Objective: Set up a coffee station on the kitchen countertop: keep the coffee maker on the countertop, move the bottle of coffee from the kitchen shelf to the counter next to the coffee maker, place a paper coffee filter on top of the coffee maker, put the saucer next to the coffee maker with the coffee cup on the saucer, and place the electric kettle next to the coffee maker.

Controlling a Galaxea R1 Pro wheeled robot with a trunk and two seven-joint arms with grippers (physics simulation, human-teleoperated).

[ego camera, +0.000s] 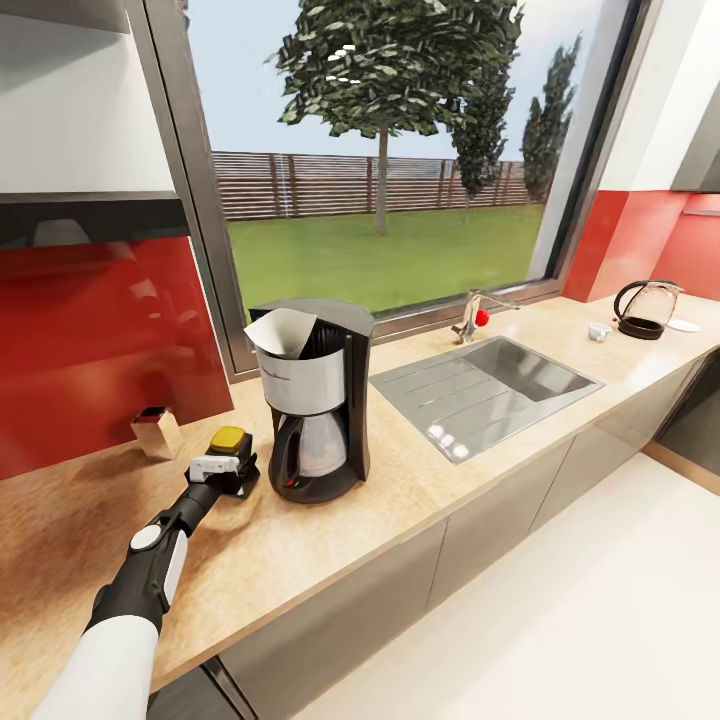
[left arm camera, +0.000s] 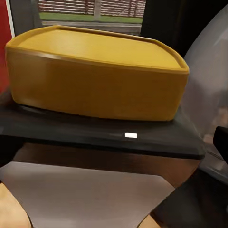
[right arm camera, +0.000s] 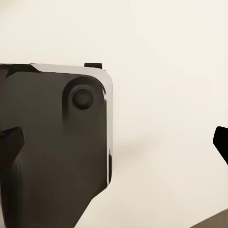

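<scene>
The black coffee maker [ego camera: 320, 400] stands on the countertop [ego camera: 300, 540] with a white paper filter [ego camera: 283, 333] in its top. Just left of it stands the bottle of coffee [ego camera: 229, 442], brown with a yellow lid [left arm camera: 95, 71]. My left gripper [ego camera: 232, 476] is at the bottle's near side, its fingers spread on either side of it, and it looks open. Far right on the counter stand the electric kettle [ego camera: 645, 308], the white saucer [ego camera: 685, 325] and the small cup [ego camera: 599, 331], each apart. My right gripper [right arm camera: 114, 142] hangs open over pale floor.
A steel sink [ego camera: 490, 385] with a faucet [ego camera: 475, 315] lies between the coffee maker and the kettle. A small beige box [ego camera: 157, 432] stands against the red backsplash behind the bottle. A dark part of the robot's body [right arm camera: 52, 152] is beside the right gripper.
</scene>
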